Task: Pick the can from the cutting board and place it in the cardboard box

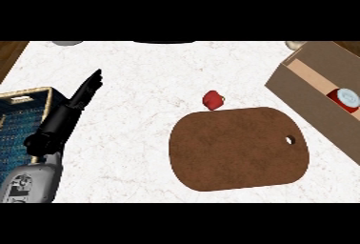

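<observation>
1. Near the right edge of the worktop (141, 95), the cardboard box (302, 81) stands open, and the can (345, 100) already lies inside it: red body, pale round end turned up, resting by the box's inner wall.
2. Toward the middle, the cutting board (239, 147) is a dark brown oval with a small hole near its right end; nothing sits on it.
3. Just off the board's far edge lies a small red item (214, 100); what it is I cannot tell.
4. By the left edge, the left hand (84, 93) is up with fingers straight and together, holding nothing, resting beside a wicker basket (28, 119) with a blue lining.
5. No right hand shows.
6. Judged from this, the placing looks done, since the can is in the box and off the board.
7. Handling, as a judgement: the can is probably stiff metal, smooth and fairly slippery, of moderate weight if full, and not fragile, though it rolls readily on its side.
8. Best hold, should it need shifting: around the round body at mid height, fingers on one side and thumb opposite, approaching from above through the box's open top.
9. The rims at each end give a catch against slipping; the flat end alone offers little to pinch.
10. The box walls crowd the can, so a hand must come down steeply.
</observation>
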Robot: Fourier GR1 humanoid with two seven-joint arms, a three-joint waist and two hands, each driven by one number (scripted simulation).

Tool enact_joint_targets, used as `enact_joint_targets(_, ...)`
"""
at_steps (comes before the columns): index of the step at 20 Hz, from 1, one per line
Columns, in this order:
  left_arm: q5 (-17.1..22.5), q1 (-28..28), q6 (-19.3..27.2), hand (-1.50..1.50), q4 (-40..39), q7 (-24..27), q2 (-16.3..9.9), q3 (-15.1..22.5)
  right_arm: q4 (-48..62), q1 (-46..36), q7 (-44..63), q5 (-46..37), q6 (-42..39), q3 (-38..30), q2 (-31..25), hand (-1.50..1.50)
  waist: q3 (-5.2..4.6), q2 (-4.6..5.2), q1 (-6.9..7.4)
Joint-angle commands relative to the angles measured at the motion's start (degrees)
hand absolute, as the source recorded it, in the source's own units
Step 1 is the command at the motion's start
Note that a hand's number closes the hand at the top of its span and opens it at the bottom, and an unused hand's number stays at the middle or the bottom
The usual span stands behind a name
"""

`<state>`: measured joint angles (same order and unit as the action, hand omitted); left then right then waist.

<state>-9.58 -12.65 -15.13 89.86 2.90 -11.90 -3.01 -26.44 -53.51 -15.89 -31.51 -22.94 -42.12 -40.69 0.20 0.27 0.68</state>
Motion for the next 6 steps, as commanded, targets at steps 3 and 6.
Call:
enact_joint_targets(3,1.1,-1.8,-1.3,0.0,-1.0,0.2,-1.6,-1.6,6.5,-0.8,4.9,9.0,0.9,-10.7,-6.2,-1.5,-0.06,0.38,0.28)
enact_joint_targets(6,-0.2,-0.5,-0.3,0.0,-1.8,2.3,0.8,0.6,8.7,1.2,1.4,9.6,4.0,-11.7,-8.5,-1.5,0.0,0.79,1.21)
